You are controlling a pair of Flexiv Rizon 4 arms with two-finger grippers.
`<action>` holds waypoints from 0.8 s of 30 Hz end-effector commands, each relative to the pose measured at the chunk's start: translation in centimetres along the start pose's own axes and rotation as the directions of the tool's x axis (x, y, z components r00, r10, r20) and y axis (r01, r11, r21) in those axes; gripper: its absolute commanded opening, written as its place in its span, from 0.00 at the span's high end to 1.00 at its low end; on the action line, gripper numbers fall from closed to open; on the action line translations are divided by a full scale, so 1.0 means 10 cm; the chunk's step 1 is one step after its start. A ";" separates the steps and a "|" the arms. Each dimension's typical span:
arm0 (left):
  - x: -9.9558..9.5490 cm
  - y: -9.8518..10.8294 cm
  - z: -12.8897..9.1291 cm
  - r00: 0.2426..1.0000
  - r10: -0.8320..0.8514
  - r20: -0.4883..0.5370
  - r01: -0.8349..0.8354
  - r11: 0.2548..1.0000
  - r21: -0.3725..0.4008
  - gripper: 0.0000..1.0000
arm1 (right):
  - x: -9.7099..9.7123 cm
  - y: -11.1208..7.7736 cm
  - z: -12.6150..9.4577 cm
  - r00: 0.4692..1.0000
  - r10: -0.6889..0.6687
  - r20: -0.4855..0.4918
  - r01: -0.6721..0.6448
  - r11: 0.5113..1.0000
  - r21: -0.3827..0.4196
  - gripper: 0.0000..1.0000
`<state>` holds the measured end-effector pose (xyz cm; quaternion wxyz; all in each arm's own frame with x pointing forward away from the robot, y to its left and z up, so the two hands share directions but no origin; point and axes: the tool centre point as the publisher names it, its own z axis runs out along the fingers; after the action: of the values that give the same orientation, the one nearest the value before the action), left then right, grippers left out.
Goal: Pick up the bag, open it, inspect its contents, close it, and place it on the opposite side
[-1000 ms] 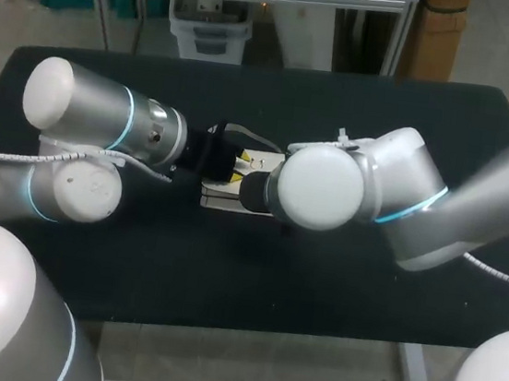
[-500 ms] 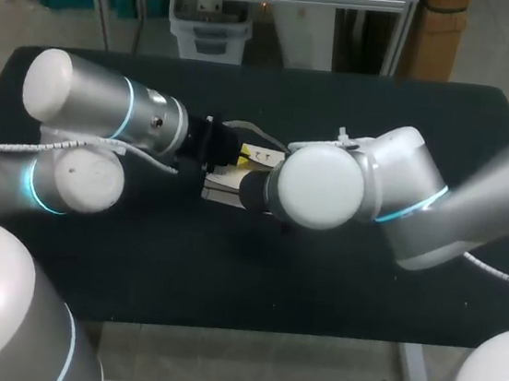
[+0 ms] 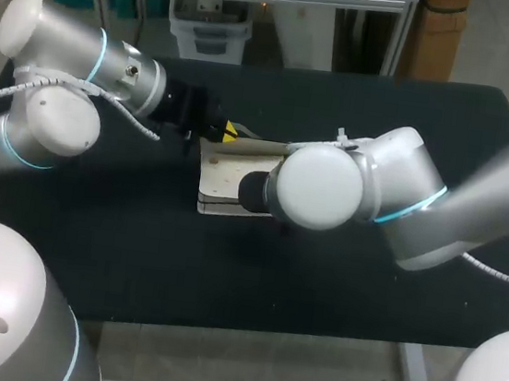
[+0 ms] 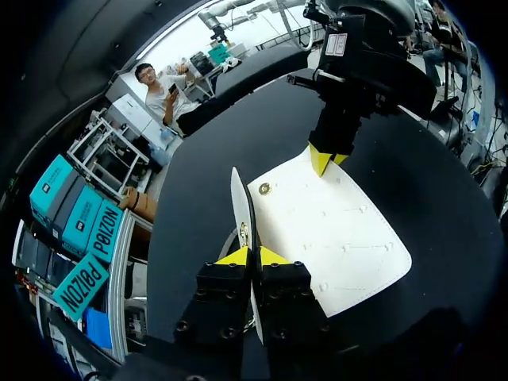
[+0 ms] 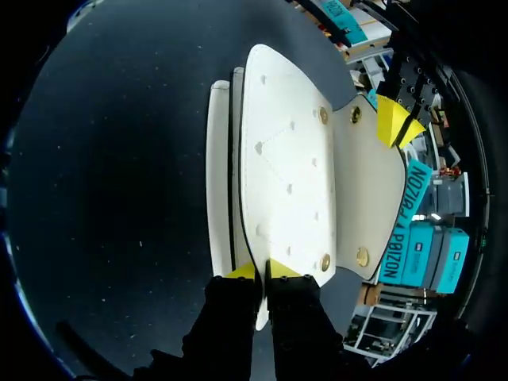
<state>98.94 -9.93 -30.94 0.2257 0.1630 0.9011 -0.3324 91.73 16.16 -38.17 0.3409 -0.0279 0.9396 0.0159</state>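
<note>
While my left jaws pinch the opened flap [image 5: 367, 190] by its edge and my right jaws clamp the body of the white bag [image 3: 224, 173] mid-bench [image 3: 335, 293], I'd peel the flap back slowly, pinning the body down. The interior is hidden; I cannot tell its contents.

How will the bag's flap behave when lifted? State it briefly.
Probably fairly stiff: pinched in the left gripper, the flap stands as a flat sheet, no droop. The bag looks thin, likely light, so it may shift unless the right gripper pins it.
</note>
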 end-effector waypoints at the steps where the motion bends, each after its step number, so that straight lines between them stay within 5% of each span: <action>1: 0.00 0.02 0.06 0.999 -0.004 -0.037 0.003 1.000 -0.024 0.85 | 0.03 -0.01 0.02 1.000 0.001 0.005 -0.001 1.000 0.003 1.00; 3: 0.03 0.04 0.12 0.999 -0.006 -0.039 0.004 0.998 -0.064 0.68 | 0.03 -0.01 0.02 1.000 0.001 0.005 -0.001 1.000 0.003 1.00; 8: 0.09 0.07 0.15 0.998 -0.008 -0.057 0.004 0.998 -0.059 0.53 | 0.03 -0.01 0.02 1.000 0.001 0.005 -0.001 1.000 0.003 1.00; 24: 0.12 0.17 0.37 0.996 -0.038 -0.075 0.035 0.998 -0.044 0.61 | 0.03 -0.01 0.02 1.000 0.001 0.005 -0.001 1.000 0.003 1.00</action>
<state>98.53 -10.24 -34.46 0.1949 0.1540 0.9163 -0.3142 91.75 16.11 -38.19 0.3408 -0.0277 0.9396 0.0155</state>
